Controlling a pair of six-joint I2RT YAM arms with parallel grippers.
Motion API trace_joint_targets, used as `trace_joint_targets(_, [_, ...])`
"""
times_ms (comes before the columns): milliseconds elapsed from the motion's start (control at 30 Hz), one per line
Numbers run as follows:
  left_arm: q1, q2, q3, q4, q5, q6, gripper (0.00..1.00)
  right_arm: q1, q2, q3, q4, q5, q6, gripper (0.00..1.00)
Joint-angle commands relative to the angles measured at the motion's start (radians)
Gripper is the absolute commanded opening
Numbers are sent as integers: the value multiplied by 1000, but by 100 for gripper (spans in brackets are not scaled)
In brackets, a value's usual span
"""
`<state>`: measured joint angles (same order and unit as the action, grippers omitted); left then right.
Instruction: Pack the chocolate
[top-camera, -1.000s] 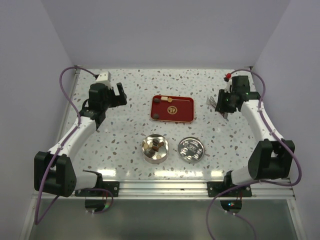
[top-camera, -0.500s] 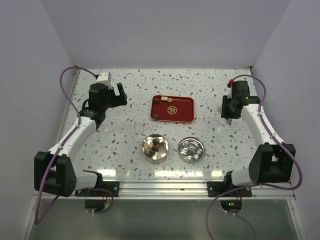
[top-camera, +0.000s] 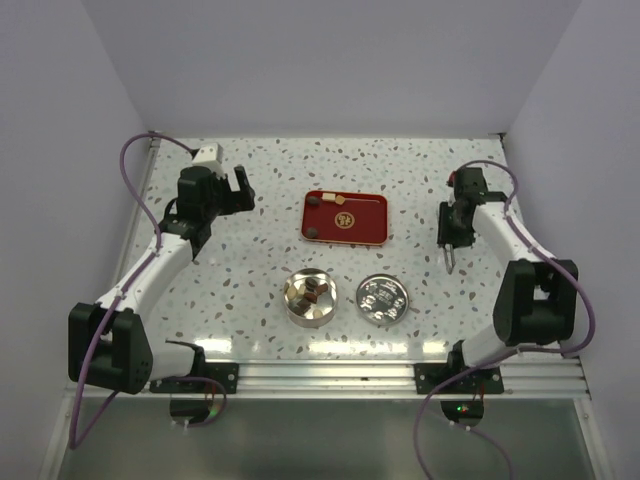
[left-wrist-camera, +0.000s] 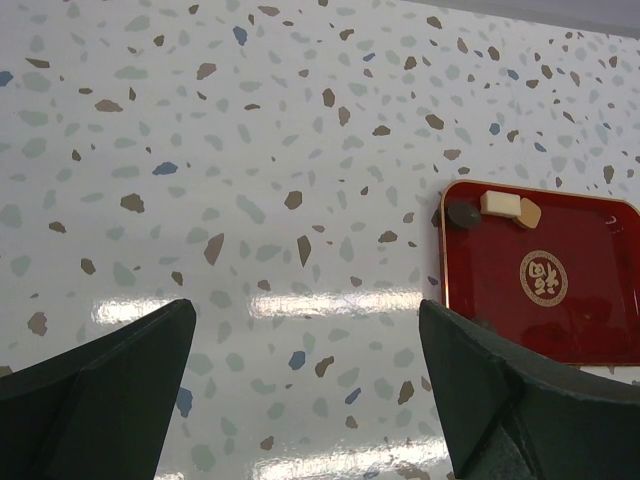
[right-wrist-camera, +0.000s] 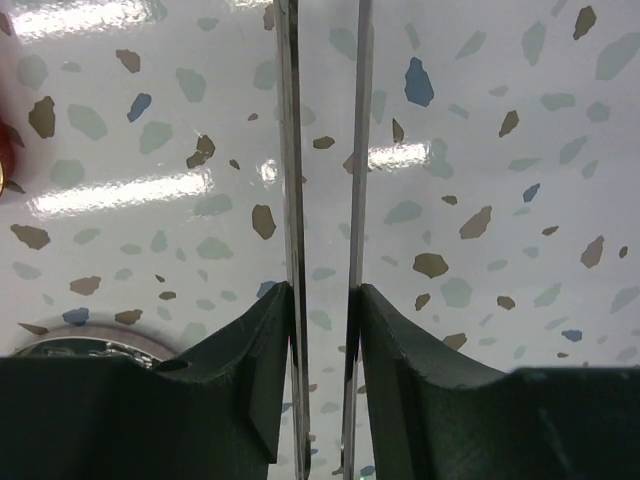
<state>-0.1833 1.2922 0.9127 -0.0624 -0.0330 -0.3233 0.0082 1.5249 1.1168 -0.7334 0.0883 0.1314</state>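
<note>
Small chocolate pieces lie on the red tray (top-camera: 360, 225): a dark round one (left-wrist-camera: 461, 213), a cream one (left-wrist-camera: 499, 203) and a tan one (left-wrist-camera: 528, 212) at its far left corner, plus a dark one (top-camera: 312, 234) at the near left corner. More pieces sit in the open round tin (top-camera: 309, 296). My left gripper (top-camera: 243, 190) hangs open left of the tray, nothing between its fingers (left-wrist-camera: 300, 400). My right gripper (top-camera: 451, 238), right of the tray, is shut on metal tongs (right-wrist-camera: 291, 150), whose two blades point toward the near edge (top-camera: 452, 266).
The tin's round lid (top-camera: 382, 298) lies flat right of the tin; its rim shows at the lower left of the right wrist view (right-wrist-camera: 90, 347). Purple cables loop beside both arms. Grey walls close in the speckled table on three sides.
The right wrist has turned a little, and the tongs still point toward the near edge. The left arm has not moved.
</note>
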Motion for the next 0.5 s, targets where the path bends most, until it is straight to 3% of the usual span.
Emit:
trace_joint_targets(0, [4,-5,29,16,10,-19,100,3,40,4,38,22,16,37])
trace_joint_targets(467, [5,7,43,1,-1,-11,100,3,296,141,146,18,45,42])
